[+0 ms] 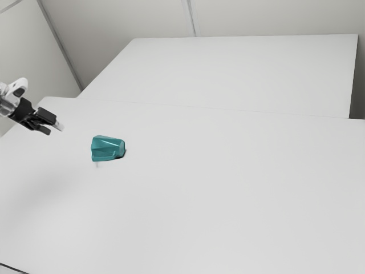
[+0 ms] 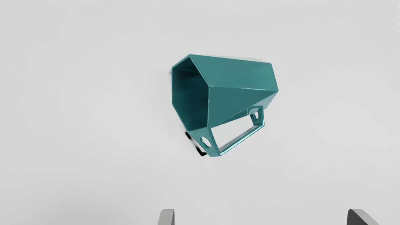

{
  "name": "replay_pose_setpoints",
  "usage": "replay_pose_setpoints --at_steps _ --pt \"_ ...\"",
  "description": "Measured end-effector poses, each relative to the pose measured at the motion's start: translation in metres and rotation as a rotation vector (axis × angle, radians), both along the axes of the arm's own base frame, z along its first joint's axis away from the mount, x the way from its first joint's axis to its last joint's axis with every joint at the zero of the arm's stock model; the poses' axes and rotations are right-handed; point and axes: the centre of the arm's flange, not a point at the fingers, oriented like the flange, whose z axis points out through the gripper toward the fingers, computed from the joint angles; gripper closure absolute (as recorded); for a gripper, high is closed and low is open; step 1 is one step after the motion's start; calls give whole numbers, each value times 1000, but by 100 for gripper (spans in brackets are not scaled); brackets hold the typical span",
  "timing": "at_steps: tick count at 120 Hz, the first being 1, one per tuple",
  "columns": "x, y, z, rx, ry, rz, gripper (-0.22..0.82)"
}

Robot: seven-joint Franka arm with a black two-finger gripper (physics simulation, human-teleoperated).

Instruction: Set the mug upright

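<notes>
One teal mug [image 2: 240,78] on its side, one handle [image 2: 242,139], one table [image 1: 228,200].

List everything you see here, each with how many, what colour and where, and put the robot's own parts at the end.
Mug: one, teal, lying on its side on the table
Handle: one, teal, on the mug's side nearer the pincer
Table: one, white, under the mug
Slab: one, white, beyond the table
Dark line: one, black, exterior view's bottom-left corner; I cannot tell what it is
Arm: one, white and silver, at the exterior view's left edge
Pincer: one, black with pale tips, open, at the arm's end, short of the mug
</notes>
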Motion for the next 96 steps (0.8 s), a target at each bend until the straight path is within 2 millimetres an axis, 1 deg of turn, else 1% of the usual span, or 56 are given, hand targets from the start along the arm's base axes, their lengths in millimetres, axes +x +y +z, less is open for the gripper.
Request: replay_pose_setpoints --at_steps 11,19,35,46,59,68,80,88,96 --pt "12 1 -8 3 -13 -36 0" --pt "16 5 -16 0 -19 -50 0" --pt "25 17 -22 4 -40 -67 0" --pt "26 25 -34 -25 -50 -50 0" --pt "28 25 -46 -63 -35 -22 0" --pt "30 25 -48 -91 -18 -5 0" --pt "39 27 -47 -125 4 12 0" --pt "43 29 -54 -154 30 23 0" --pt "50 36 -64 -191 55 37 0"
